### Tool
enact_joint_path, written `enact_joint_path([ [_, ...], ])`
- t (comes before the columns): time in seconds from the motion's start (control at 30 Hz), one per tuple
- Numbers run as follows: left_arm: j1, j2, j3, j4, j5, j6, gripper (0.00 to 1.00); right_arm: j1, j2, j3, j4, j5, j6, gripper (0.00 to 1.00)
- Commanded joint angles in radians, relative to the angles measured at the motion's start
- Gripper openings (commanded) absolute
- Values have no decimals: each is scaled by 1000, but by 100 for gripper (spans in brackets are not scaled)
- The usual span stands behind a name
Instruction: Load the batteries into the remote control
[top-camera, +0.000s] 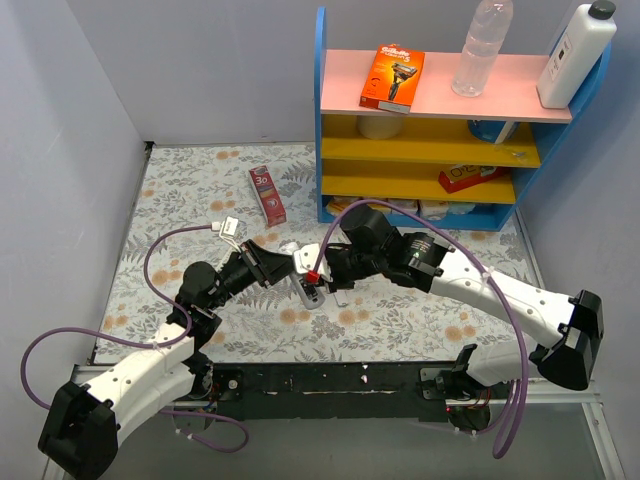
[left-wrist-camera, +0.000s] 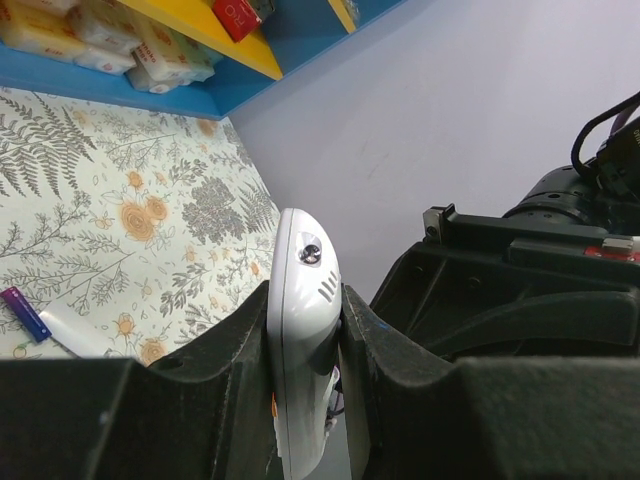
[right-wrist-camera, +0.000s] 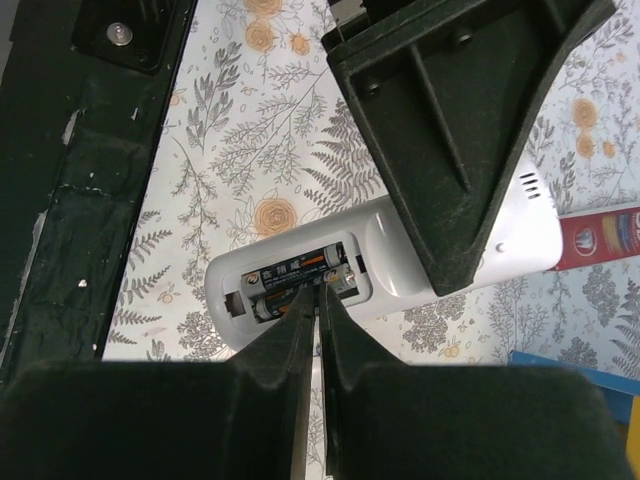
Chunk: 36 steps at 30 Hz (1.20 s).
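Above the middle of the table (top-camera: 200, 190), the left tool (left-wrist-camera: 305, 295) clamps the remote control (left-wrist-camera: 303, 340) while the right tool (right-wrist-camera: 318, 298), nearly closed and seemingly empty, appears to be seating batteries (right-wrist-camera: 298, 268); next, press them flat.

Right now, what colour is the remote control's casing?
White. The right wrist view shows the remote control best, along most of its length.

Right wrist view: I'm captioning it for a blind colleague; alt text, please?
The right fingers, nearly together, point into the open battery bay of a white remote control, where batteries sit. The left fingers clamp the remote's far end above a floral table cover.
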Motion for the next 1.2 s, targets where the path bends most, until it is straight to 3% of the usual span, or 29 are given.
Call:
enact_joint_path([
  [0.0,-3,-14,45,100,1,-20,0,5,34,-24,-80,27,6,11],
  [0.43,-3,-14,16,25,-16,9,0,5,-37,38,-19,84,51,21],
  [0.5,-3,-13,19,18,-14,14,0,5,-43,41,-3,72,60,31],
  [0.67,-3,-13,31,4,-8,24,0,5,-32,62,14,35,68,38],
  [1.17,-2,-8,56,-7,15,41,0,5,12,79,51,-36,89,31],
])
